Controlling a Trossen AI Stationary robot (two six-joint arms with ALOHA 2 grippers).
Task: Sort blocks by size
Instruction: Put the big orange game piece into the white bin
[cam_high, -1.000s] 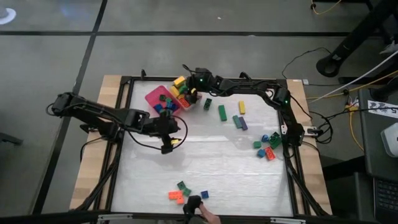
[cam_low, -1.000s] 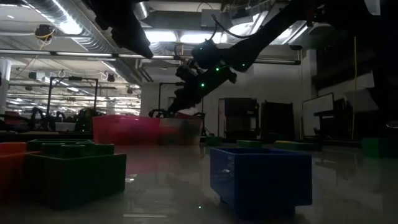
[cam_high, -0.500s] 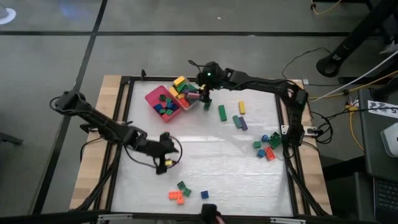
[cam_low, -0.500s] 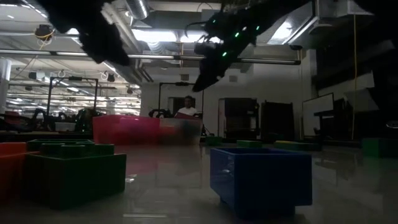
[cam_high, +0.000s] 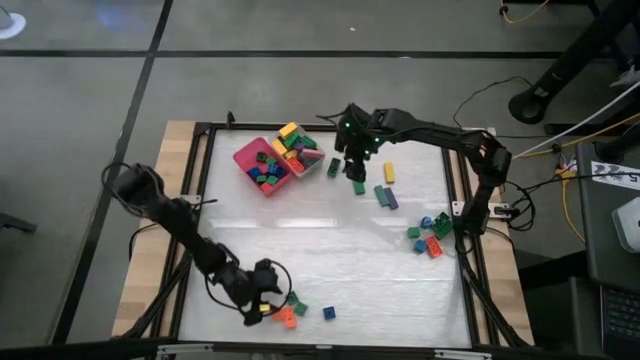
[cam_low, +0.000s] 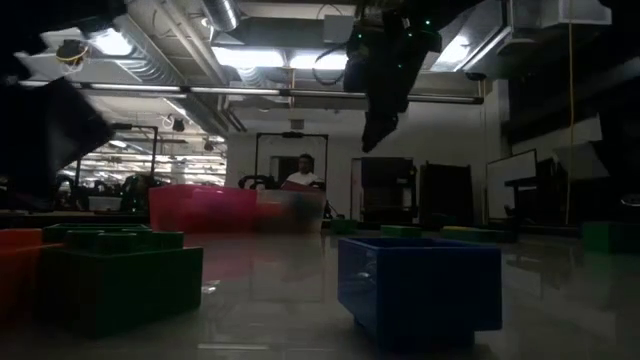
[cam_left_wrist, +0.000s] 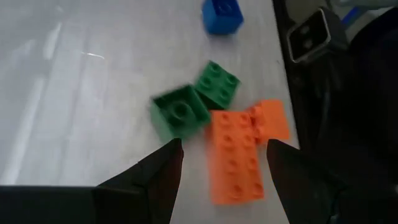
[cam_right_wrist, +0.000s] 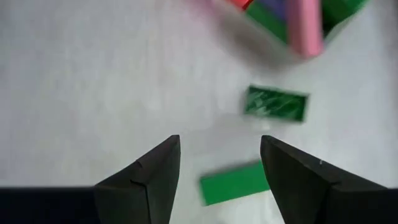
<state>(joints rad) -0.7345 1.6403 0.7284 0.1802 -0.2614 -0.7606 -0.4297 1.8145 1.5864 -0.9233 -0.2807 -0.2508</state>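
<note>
Your left gripper (cam_left_wrist: 221, 165) gapes empty over orange block (cam_left_wrist: 239, 158); right gripper (cam_right_wrist: 219, 163), spread, empty, hides long green block (cam_right_wrist: 233, 182) partly.

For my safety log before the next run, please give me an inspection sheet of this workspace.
Surface: white table, framed by dark rails.
Job's things: blocks in the pink tray, clear tray; loose groups near the trays, right edge and front edge.
Clutter: nothing seen.
End effectors: left end effector open above the orange blocks; right end effector open above a green bar.
Cables: bundles on the floor right of the table.
Surroundings: a person beyond the table.
</note>
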